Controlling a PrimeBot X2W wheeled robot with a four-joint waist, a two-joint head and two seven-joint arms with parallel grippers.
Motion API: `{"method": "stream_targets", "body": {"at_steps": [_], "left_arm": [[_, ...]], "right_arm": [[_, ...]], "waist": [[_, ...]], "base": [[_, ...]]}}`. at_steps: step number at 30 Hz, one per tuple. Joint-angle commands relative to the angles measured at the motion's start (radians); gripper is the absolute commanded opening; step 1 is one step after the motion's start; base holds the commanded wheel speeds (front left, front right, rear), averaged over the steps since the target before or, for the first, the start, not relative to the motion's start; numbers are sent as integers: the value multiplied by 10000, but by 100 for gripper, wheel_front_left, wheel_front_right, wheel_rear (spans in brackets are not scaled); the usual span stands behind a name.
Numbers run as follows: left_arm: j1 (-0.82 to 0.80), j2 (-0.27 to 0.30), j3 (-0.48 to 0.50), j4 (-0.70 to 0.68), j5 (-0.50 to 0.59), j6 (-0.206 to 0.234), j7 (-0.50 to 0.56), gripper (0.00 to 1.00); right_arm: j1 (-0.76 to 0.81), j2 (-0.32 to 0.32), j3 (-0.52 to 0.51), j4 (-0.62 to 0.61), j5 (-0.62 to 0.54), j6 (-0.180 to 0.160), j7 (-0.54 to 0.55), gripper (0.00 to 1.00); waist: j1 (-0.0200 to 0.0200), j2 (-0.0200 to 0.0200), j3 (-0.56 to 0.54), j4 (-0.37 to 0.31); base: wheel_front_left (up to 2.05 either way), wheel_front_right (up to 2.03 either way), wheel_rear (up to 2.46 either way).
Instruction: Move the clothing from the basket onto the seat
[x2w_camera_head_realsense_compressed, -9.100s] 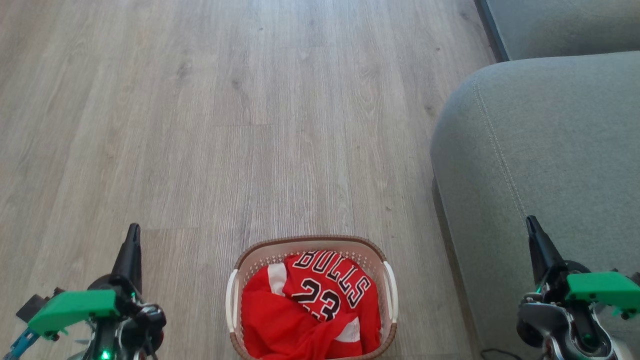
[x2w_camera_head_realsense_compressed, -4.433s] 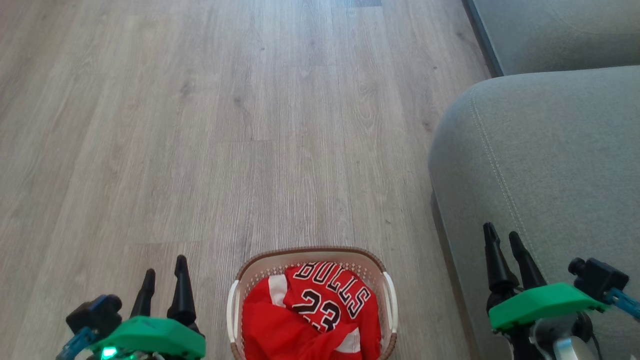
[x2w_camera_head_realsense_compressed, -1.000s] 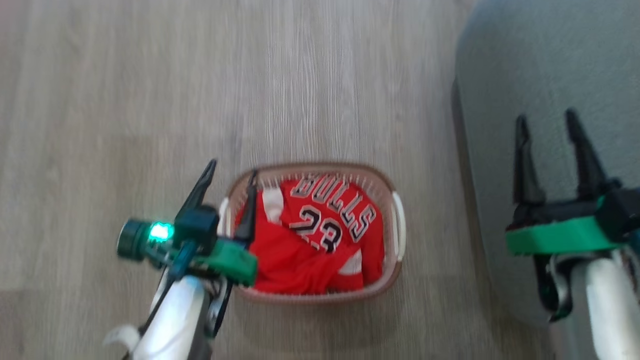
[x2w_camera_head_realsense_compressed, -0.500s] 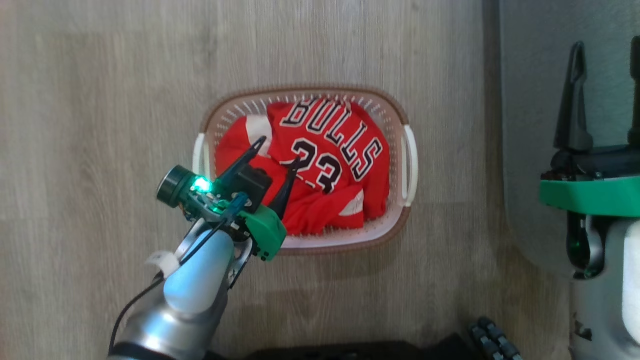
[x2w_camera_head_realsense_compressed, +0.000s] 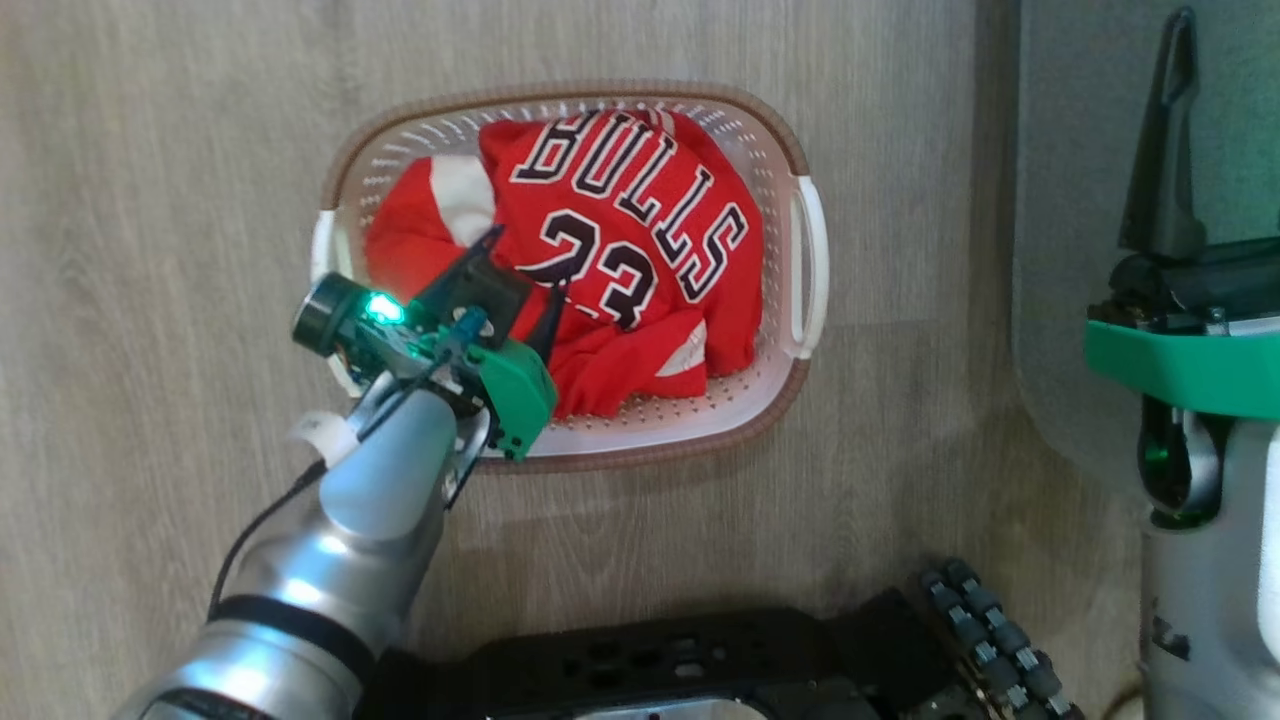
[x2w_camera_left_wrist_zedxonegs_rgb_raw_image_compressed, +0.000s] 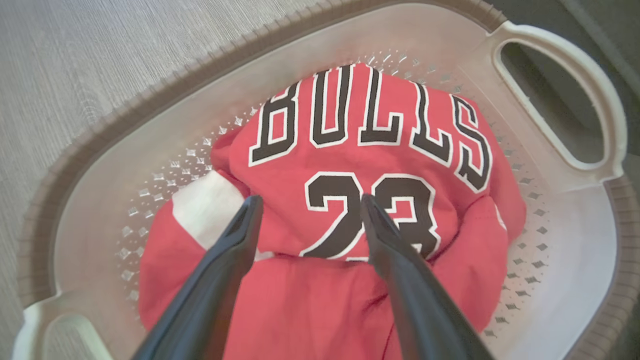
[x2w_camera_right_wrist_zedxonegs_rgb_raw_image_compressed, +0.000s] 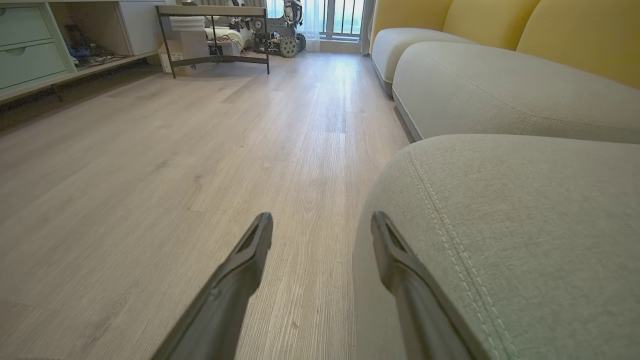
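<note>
Clothing: two red garments are heaped together. The jersey (x2w_camera_left_wrist_zedxonegs_rgb_raw_image_compressed: 370, 145) lettered "BULLS 23" is on top, just ahead of and under my fingertips. The plain red garment (x2w_camera_left_wrist_zedxonegs_rgb_raw_image_compressed: 300, 315) is bunched below my fingers, nearer my wrist.
Basket: the basket (x2w_camera_left_wrist_zedxonegs_rgb_raw_image_compressed: 125, 120) holds both garments, and its rim rings my left gripper on every side. One white handle (x2w_camera_left_wrist_zedxonegs_rgb_raw_image_compressed: 550, 100) sits up and to the right of my fingertips.
Left gripper: my left gripper (x2w_camera_left_wrist_zedxonegs_rgb_raw_image_compressed: 311, 200) is spread wide and holds nothing. It is poised over the jersey's lower edge by the "23". I cannot tell whether the tips touch the cloth.
Step in hand: I judge this to be the reach for a first grasp.
Doing it well: I want to push both tips down into the fold where the jersey laps over the plain red, so I pinch a thick ridge and not flat cloth. Then I close fully and lift straight up until the hem clears the rim.
Risk: the basket looks light, so a snag on the perforated wall could drag it along the floor (x2w_camera_right_wrist_zedxonegs_rgb_raw_image_compressed: 200, 150).
Right gripper: my right gripper (x2w_camera_right_wrist_zedxonegs_rgb_raw_image_compressed: 321, 216) is also spread and empty, away from the basket and over the near edge of the seat.
Seat: the seat (x2w_camera_right_wrist_zedxonegs_rgb_raw_image_compressed: 500, 210) lies past the basket's handle, to the right of my left gripper and apart from it.
</note>
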Motion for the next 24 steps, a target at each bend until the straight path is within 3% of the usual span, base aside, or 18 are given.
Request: {"method": "stream_targets", "body": {"at_steps": [1, 14, 24], "left_arm": [[10, 100, 153, 19, -185, 136, -95, 100], [-864, 110, 585, 1225, -676, 612, -95, 100], [-1399, 103, 617, 2225, -1028, 444, -95, 100]], "right_arm": [[84, -95, 219, -443, 122, -4, -65, 100], [-143, -95, 344, -698, 443, -4, -65, 100], [-247, -95, 450, -718, 619, -4, -65, 100]], "waist": [[-2, 1, 267, -187], [-2, 1, 828, -576], [-2, 1, 1051, -817]], "base": [[0, 0, 0], [0, 0, 0], [0, 0, 0]]}}
